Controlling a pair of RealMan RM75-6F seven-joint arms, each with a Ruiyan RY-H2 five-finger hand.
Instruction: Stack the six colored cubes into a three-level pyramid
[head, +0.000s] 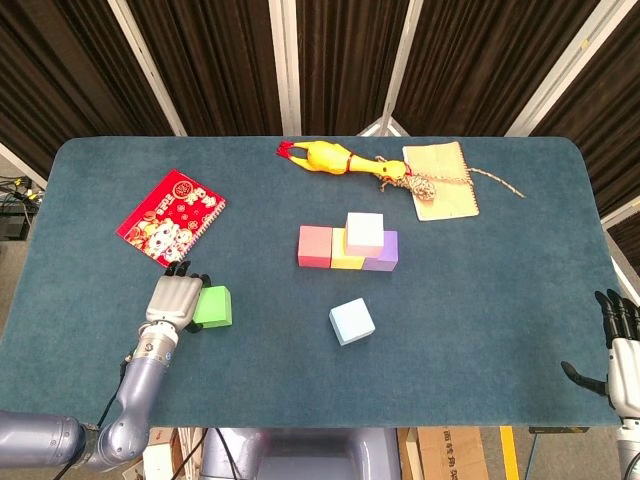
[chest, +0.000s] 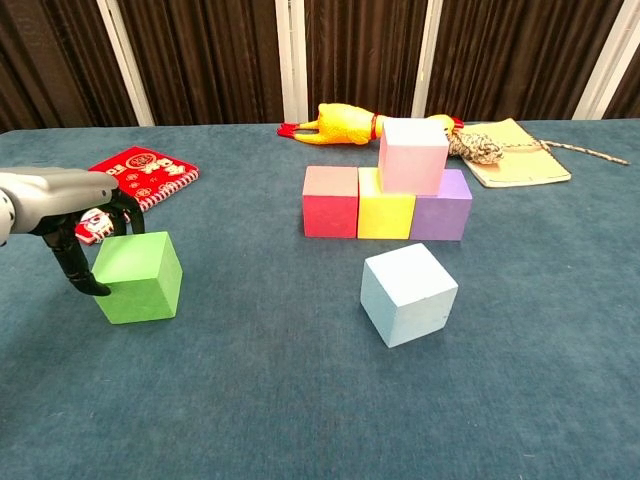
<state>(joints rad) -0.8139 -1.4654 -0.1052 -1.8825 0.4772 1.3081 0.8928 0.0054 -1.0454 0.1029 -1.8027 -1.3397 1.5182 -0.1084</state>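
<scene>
Gripping the green cube (chest: 138, 277), the left hand (chest: 70, 215) covers its left side.

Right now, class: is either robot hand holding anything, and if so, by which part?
The left hand grips the green cube by its left and far sides, cube resting on the table. The right hand holds nothing.

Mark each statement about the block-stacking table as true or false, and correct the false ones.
1. The pale pink cube sits on the bottom row of cubes. True.
2. The light blue cube tops the stack. False: it lies alone on the blue table, in front of the row.
3. The left hand is at the green cube. True.
4. The yellow cube is at the row's end. False: it is between the red cube and purple cube.
5. The right hand holds a cube. False: it is empty at the table's edge.
</scene>
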